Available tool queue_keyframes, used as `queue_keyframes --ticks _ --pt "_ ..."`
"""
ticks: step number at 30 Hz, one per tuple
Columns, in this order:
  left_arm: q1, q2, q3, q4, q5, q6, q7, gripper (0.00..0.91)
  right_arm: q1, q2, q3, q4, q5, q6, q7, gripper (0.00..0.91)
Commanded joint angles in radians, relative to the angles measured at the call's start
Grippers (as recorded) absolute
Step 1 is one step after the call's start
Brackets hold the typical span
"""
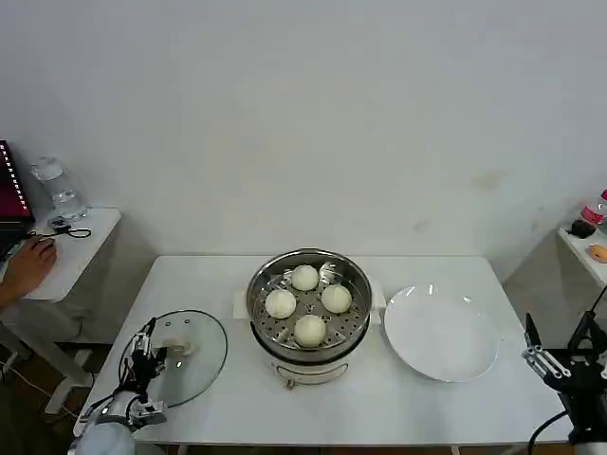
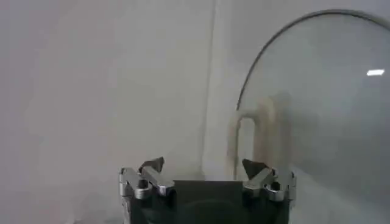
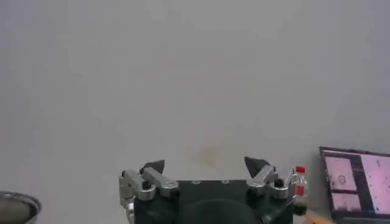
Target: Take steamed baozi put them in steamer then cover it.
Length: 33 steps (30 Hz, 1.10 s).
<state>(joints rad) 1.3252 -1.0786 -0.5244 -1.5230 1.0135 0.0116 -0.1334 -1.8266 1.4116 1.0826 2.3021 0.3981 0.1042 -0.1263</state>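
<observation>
The steel steamer stands uncovered at the middle of the white table, with several off-white baozi on its perforated tray. The clear glass lid lies flat on the table to the steamer's left. My left gripper hovers open at the lid's left edge. In the left wrist view this gripper is open and holds nothing, and the lid with its pale handle lies just beyond its fingertips. My right gripper waits open off the table's right end, and the right wrist view shows it facing the bare wall.
An empty white plate lies right of the steamer. A side table at the left holds a water bottle, and a person's hand rests there. Another small table stands at the far right.
</observation>
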Motion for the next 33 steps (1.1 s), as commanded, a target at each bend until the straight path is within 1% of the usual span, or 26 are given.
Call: queue_keyframes --ticks 1,3,4,5,6,7,8,18,24,29,33 --pt "-0.097 0.003 0.031 0.087 0.008 -0.001 -0.003 0.907 -0.005 0.004 0.006 0.004 0.001 -0.002 -0.001 0.907" --pt "-0.111 0.002 0.034 0.102 0.011 -0.003 -0.005 0.907 -0.004 0.004 0.008 0.005 0.001 -0.003 -0.001 0.907" --pt "-0.115 0.001 0.035 0.105 0.013 -0.003 -0.004 0.846 -0.004 0.004 0.009 0.005 0.001 -0.004 0.000 0.907" --pt "-0.118 0.001 0.037 0.109 0.014 -0.004 -0.004 0.595 -0.002 0.004 0.009 0.004 0.001 -0.005 0.000 0.907" --pt "-0.121 -0.001 0.038 0.113 0.016 -0.005 -0.006 0.252 -0.001 0.004 0.009 0.003 0.001 -0.006 0.000 0.907" --pt "-0.121 -0.003 0.039 0.116 0.018 -0.007 -0.009 0.081 -0.001 0.004 0.009 0.003 0.001 -0.006 0.000 0.907" --pt "-0.122 -0.006 0.038 0.120 0.025 -0.011 -0.011 0.000 0.000 0.004 0.009 0.001 0.001 -0.007 0.000 0.907" --pt "-0.120 -0.027 0.025 0.145 0.068 -0.042 -0.042 0.000 0.012 -0.005 0.008 -0.004 0.006 -0.015 0.004 0.907" --pt "-0.112 -0.045 -0.005 0.140 0.114 -0.072 -0.110 0.000 0.011 -0.008 0.010 0.000 0.008 -0.016 0.007 0.907" --pt "-0.072 -0.061 -0.043 0.094 0.134 -0.083 -0.187 0.000 0.010 -0.015 0.012 0.011 0.013 -0.021 0.009 0.907" --pt "-0.035 -0.068 -0.077 0.022 0.133 -0.078 -0.227 0.000 0.012 -0.019 0.006 0.017 0.012 -0.022 0.010 0.907"
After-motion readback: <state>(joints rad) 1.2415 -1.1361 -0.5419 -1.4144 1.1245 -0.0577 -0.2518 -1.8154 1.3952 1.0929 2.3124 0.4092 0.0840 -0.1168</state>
